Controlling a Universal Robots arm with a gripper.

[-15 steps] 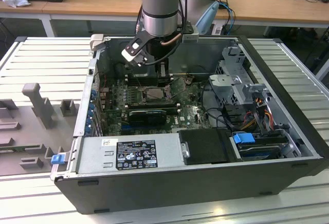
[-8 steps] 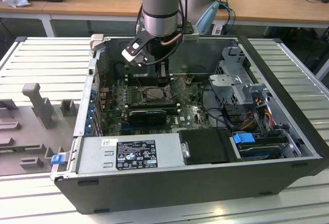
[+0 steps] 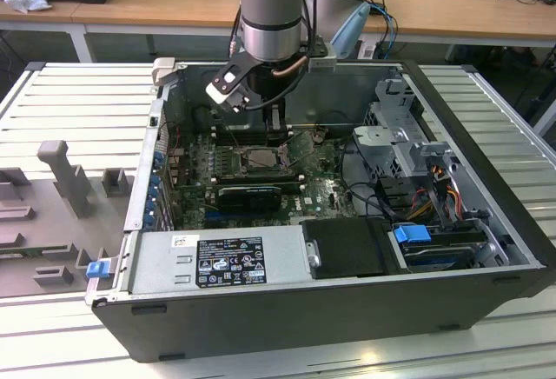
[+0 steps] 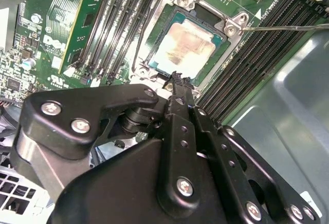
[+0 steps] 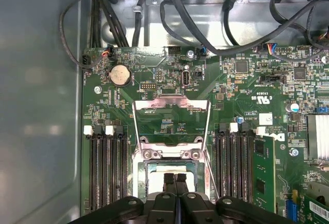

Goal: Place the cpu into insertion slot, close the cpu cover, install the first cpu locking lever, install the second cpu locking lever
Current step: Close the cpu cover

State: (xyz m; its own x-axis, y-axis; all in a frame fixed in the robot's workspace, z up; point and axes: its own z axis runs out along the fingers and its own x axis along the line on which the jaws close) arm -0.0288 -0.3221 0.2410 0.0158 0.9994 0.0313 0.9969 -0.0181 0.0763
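Cpu (image 4: pixel 186 47) seated in insertion slot (image 4: pixel 206 12), mid-frame in exterior view — light, thin, likely fragile; hold by edges only. Gripper (image 4: pixel 177 78) pressed together, pinching nothing — cpu cover (image 5: pixel 172 99) raised.

cpu cover (image 5: pixel 172 99) raised open, fingers (image 5: pixel 168 182) pressed together

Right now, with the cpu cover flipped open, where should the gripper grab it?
Probably take the cpu cover by its free rail, the edge farthest from its hinge, pinching the thin metal from above. It stands tilted open over the board, and its middle is a window with nothing to grip.
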